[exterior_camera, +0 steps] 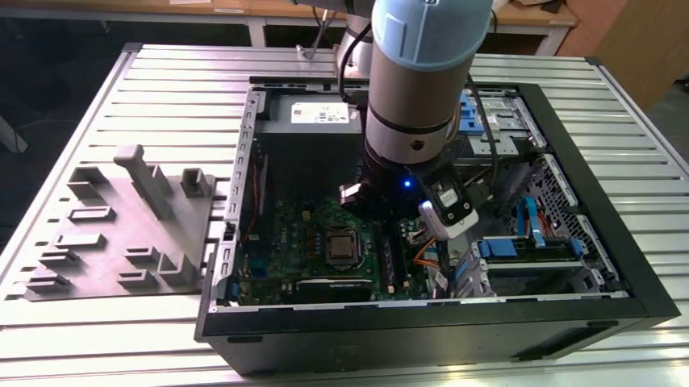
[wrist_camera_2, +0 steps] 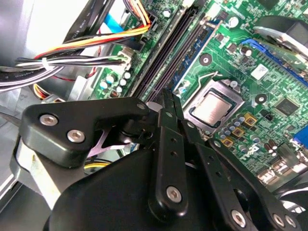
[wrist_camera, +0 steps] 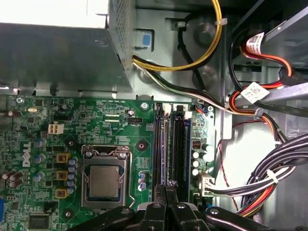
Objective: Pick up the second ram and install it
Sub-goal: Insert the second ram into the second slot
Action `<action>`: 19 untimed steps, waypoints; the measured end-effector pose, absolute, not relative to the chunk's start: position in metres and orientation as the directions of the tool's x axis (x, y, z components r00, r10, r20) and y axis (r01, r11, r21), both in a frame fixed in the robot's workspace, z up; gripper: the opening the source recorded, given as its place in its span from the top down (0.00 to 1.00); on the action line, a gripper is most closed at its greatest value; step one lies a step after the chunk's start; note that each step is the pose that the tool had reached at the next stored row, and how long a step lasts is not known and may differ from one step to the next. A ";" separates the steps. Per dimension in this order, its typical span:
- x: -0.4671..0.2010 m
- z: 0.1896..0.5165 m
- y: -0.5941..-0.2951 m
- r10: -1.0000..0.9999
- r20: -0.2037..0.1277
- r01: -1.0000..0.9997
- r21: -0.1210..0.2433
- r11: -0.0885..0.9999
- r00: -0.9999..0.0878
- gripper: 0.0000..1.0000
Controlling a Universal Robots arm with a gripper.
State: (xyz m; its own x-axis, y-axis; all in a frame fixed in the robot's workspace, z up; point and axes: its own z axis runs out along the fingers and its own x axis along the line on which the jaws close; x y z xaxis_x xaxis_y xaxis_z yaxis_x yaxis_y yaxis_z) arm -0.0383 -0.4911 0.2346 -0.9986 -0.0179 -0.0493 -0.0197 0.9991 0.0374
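Observation:
My gripper is shut, its fingertips pressed together low over the black ram slots of the green motherboard. A thin dark blue ram stands in the slot nearest the silver CPU. The fingertips sit just beside that stick, over the neighbouring slot. I cannot tell whether this stick is the second ram, nor whether another thin stick lies under the tips. In the exterior view the arm's wrist reaches down into the open computer case.
Bundles of black, orange and yellow cables crowd the side of the slots away from the CPU. The power supply box borders the board. A grey holder fixture lies on the slatted table at the exterior view's left.

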 end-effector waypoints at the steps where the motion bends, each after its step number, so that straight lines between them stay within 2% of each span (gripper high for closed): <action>1: -0.038 0.235 -0.491 -0.018 -0.049 -0.020 0.037 0.999 -0.999 0.89; 19: -0.038 0.232 -0.490 -0.018 -0.049 -0.020 0.039 0.999 -0.999 0.89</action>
